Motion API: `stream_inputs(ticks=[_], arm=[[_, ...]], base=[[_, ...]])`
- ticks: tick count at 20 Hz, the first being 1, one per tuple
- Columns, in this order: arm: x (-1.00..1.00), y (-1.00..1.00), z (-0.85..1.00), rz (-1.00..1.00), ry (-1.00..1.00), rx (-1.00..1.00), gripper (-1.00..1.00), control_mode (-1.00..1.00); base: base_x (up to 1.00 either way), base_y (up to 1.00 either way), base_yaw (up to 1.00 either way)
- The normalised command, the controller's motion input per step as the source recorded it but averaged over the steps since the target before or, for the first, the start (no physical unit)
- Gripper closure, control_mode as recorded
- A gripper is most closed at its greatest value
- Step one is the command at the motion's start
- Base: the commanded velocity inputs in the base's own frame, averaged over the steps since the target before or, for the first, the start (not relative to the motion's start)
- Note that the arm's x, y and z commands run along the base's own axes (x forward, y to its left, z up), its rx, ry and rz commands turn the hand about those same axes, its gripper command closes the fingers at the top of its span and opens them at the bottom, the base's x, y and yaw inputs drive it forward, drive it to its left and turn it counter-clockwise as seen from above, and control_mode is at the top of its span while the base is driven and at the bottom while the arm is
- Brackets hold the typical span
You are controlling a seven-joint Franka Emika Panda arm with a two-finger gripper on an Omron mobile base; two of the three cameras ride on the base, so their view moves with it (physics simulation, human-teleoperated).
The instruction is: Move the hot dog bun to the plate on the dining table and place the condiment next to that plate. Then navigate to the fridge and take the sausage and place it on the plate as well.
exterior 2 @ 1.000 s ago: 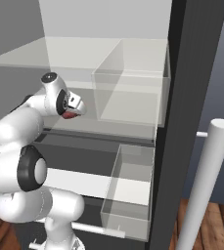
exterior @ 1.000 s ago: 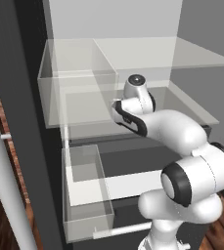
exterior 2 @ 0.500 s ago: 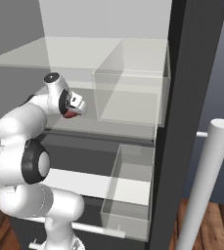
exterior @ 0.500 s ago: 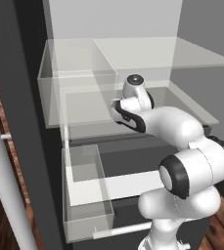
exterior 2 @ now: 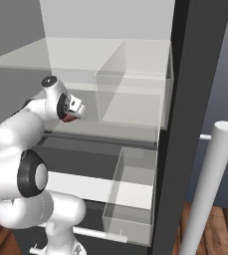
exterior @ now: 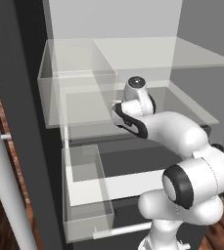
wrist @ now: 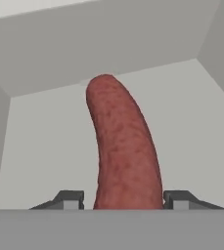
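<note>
Flat, even rendered light, soft shadows, sharp throughout, no glare.

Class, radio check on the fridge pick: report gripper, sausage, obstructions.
Gripper open around sausage, one fingertip each side. Sausage on fridge shelf. Nothing blocking.

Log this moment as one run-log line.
place: open fridge | target: sausage between jaws on shelf | gripper: closing on it | lifted: not yet

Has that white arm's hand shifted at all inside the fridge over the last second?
Yes, slightly. In the left base view the hand has shifted a little down and to the right beside the clear bin on the fridge shelf; the lower arm has shifted too.
</note>
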Motion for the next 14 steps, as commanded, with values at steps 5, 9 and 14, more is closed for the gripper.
stream_inputs(ticks=[5, 9, 14], arm=[[-0.91, 0.0, -0.22, 0.0, -0.41, 0.07, 1.0, -1.0], [-0.95, 0.0, 0.17, 0.0, -0.18, 0.13, 1.0, -1.0], [-0.64, 0.0, 0.7, 0.0, 0.03, 0.09, 1.0, -1.0]], base=[[0.0, 0.0, 0.0], [0.0, 0.0, 0.0], [0.0, 0.0, 0.0]])
